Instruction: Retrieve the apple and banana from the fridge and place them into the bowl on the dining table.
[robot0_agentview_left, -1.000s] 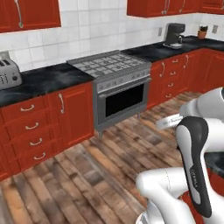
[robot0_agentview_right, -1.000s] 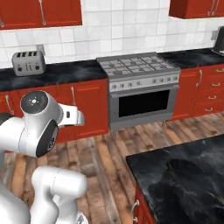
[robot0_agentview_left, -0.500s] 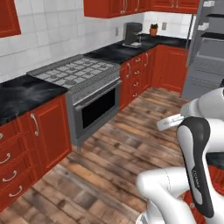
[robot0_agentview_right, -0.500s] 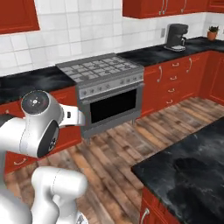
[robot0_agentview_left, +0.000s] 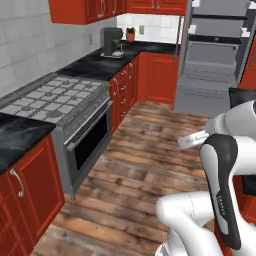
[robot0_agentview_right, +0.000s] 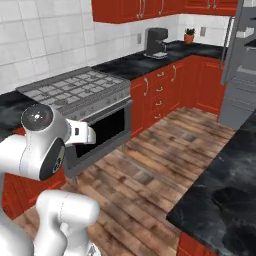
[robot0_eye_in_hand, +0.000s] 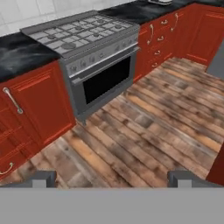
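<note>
- Kitchen with wood-plank floor, red cabinets, black benches along the walls.
- Fridge stands at far right of left base view, doors swung open, grey shelves and lower drawers showing; also at right edge of right base view.
- Dining table: black marble top at lower right of right base view, bare where visible.
- My end effector hangs over the floor, both finger tips far apart, holding nothing.
- Stove with oven ahead of my hand.
- Coffee maker and small potted plant on the far bench.
</note>
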